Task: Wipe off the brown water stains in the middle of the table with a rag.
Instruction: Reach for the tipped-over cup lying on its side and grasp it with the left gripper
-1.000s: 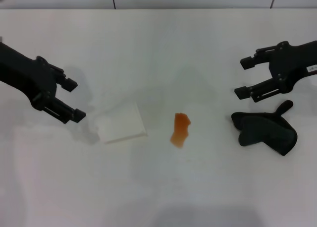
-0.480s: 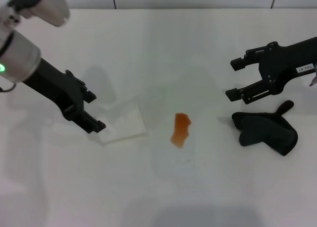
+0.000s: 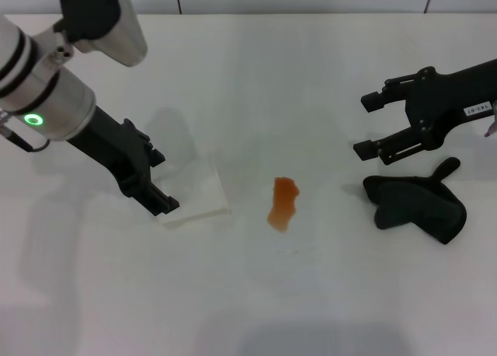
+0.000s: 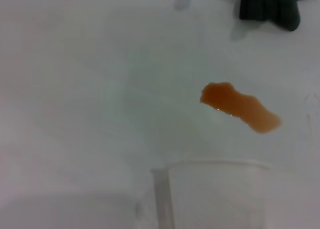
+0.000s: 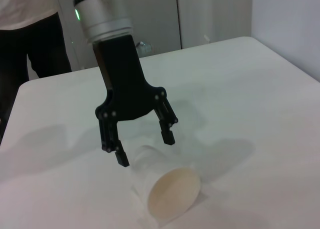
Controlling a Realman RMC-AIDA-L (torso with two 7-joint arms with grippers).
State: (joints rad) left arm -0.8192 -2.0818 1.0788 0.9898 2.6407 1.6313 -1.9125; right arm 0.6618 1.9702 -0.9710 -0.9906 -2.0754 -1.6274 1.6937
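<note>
The brown water stains [image 3: 283, 203] form one small orange-brown blotch in the middle of the white table [image 3: 256, 76]; the left wrist view also shows the stains [image 4: 240, 106]. The dark rag [image 3: 415, 200] lies to the right of them, with a corner of the rag [image 4: 270, 6] at the left wrist view's edge. My right gripper [image 3: 366, 125] hangs open just above and behind the rag, not touching it. My left gripper [image 3: 163, 183] is open at the closed end of a white paper cup [image 3: 194, 189]. From the right wrist, the left gripper [image 5: 146, 148] shows a finger on either side of the cup.
The paper cup [image 5: 167, 186] lies on its side left of the stain, its mouth toward the right wrist camera. In the left wrist view the cup [image 4: 220, 194] lies close by. A person in dark trousers [image 5: 30, 34] stands beyond the table's left edge.
My left arm has swung right and down toward the paper cup, its fingers now at the cup's end. The right gripper shifted slightly left, then held still. Rag and stain are unmoved.
</note>
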